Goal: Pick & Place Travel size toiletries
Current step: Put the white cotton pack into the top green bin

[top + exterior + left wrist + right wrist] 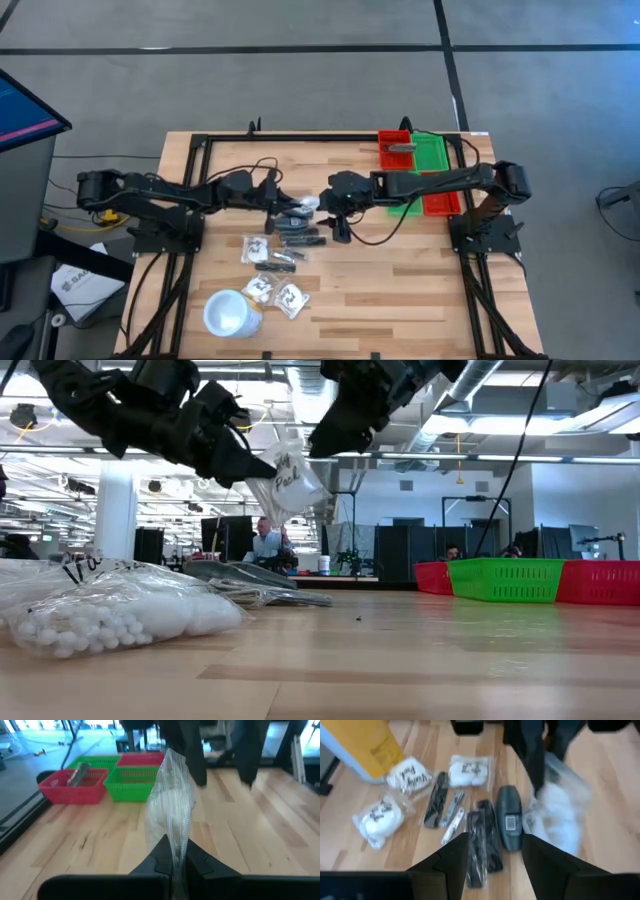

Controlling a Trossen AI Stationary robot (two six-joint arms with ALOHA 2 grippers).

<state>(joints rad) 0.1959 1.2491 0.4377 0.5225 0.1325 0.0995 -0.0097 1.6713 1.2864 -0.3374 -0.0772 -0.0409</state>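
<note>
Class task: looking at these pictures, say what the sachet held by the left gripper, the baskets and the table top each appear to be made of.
Sachet in the left gripper: thin clear plastic film, likely; glossy, crinkled, white contents show through.
Baskets: moulded plastic, probably; red and green lattice walls.
Table top: wood, pale planks with visible grain, smooth finish.

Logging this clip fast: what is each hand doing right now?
Left hand: closed, holding a clear sachet above the table.
Right hand: open, empty, over the dark tubes.
</note>
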